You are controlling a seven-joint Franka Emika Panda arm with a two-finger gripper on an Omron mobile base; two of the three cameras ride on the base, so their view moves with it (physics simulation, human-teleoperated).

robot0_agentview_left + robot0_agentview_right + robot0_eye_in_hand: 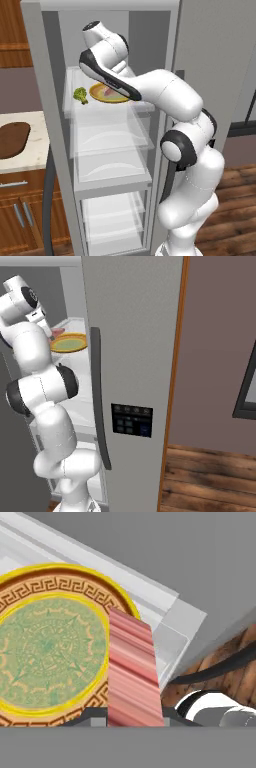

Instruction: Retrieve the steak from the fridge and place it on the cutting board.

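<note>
With the two-finger gripper [134,724] clamped on the flat pink-red steak [132,677] directly ahead of it, over the round yellow-rimmed patterned plate [50,642], a hasty withdrawal risks snagging the clear fridge shelf [172,619] beyond, loosening the grip.

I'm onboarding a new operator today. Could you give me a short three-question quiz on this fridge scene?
1. True or false: the pincer is shut on the steak.
2. What green item lies beside the plate on the fridge shelf?
3. The cutting board is: A) inside the fridge, B) on the counter, C) on the floor.

Key: 1 true; 2 broccoli; 3 B.
</note>
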